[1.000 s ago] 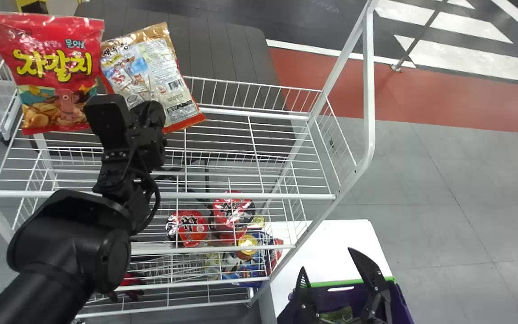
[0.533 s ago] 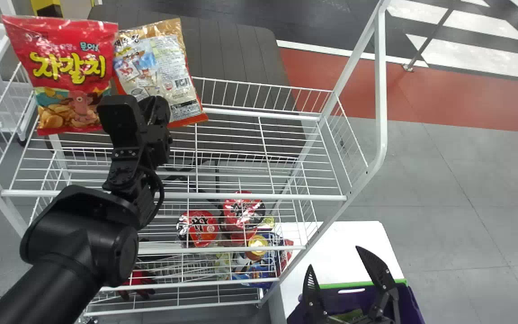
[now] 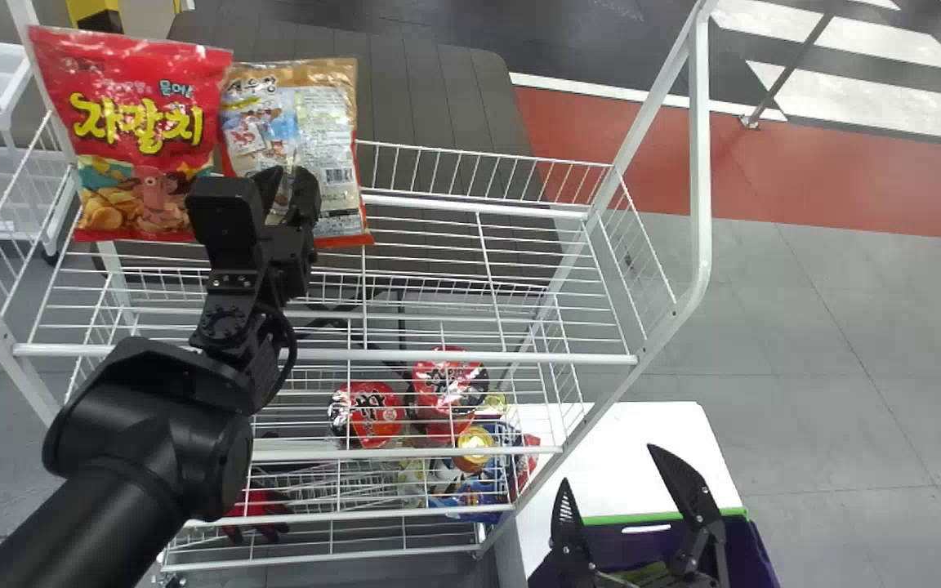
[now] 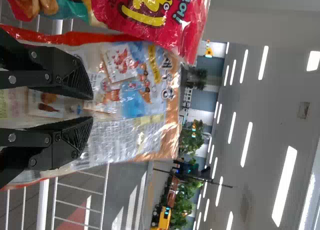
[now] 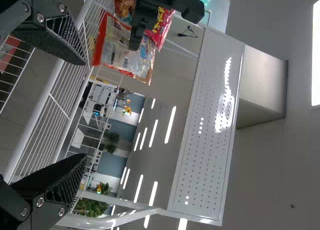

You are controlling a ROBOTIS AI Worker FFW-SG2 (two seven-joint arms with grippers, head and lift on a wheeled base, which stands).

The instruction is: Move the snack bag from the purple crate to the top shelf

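Tan, orange-edged plastic snack bag (image 3: 332,122) at white wire top shelf (image 3: 519,358), upper left; long axis upright, just beyond my left gripper (image 3: 288,173), nearer one, fingers slightly parted; my right gripper (image 3: 609,465) spread, lower right; backing straight off seems next.

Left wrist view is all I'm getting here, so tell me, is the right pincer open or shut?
Observer: The right pincer is open, seen at the head view's lower right.
Operator: Anything in the place we're taking from?
Observer: Yes, something green shows in the purple crate; I can't tell what it is.
Operator: And anything stored lower down on the rack?
Observer: Yes, red-topped cups sit below the top shelf.
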